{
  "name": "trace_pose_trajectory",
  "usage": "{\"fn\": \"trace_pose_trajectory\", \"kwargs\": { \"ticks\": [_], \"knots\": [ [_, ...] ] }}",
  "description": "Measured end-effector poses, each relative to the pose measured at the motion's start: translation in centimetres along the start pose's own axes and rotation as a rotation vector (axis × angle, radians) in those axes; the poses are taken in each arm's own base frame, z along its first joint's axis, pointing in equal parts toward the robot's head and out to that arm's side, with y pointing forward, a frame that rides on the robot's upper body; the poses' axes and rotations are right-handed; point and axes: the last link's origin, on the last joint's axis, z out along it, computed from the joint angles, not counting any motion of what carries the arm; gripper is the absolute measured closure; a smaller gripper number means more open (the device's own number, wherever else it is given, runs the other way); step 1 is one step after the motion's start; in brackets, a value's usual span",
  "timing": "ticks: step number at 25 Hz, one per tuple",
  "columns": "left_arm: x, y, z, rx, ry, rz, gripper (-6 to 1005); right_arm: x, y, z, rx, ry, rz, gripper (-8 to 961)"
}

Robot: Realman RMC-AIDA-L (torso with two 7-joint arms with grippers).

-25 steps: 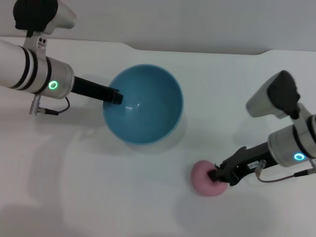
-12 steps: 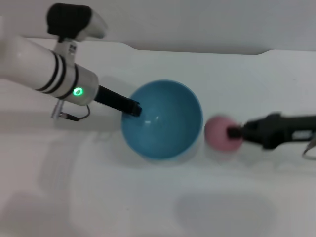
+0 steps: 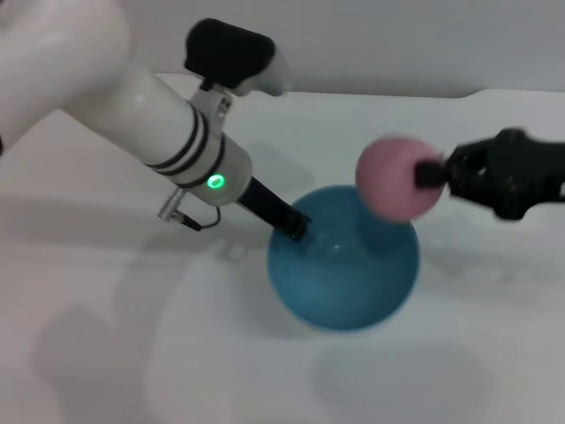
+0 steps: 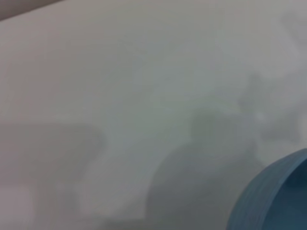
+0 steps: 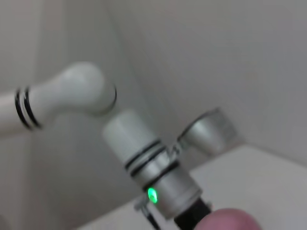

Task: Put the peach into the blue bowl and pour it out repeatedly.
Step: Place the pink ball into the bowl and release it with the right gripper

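You are looking at one white table (image 3: 132, 353) holding one blue bowl (image 3: 344, 283) and two arms. Your left gripper (image 3: 296, 231), coming from ten o'clock, is pinching the bowl's rim at its ten o'clock edge, fingers closed on it. Your right gripper (image 3: 433, 175), entering from three o'clock, is clamping the one pink peach (image 3: 395, 177) in the air, over the bowl's one o'clock rim.

blue bowl (image 4: 276, 199) cut off at left wrist frame corner, peach (image 5: 232, 219) cropped, blurred
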Motion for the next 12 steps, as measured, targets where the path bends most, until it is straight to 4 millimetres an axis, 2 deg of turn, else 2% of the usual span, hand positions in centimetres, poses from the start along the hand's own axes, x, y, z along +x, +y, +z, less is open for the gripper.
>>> {"fn": "trace_pose_trajectory", "kwargs": {
  "ticks": [5, 12],
  "knots": [
    [0.3, 0.8, 0.2, -0.004, -0.015, 0.018, 1000, 1.4, -0.1, 1.9, -0.012, 0.146, -0.003, 911],
    [0.8, 1.2, 0.1, -0.019, -0.004, 0.02, 1001, 2.9, -0.6, 3.3, 0.022, 0.213, 0.009, 911]
  ]
}}
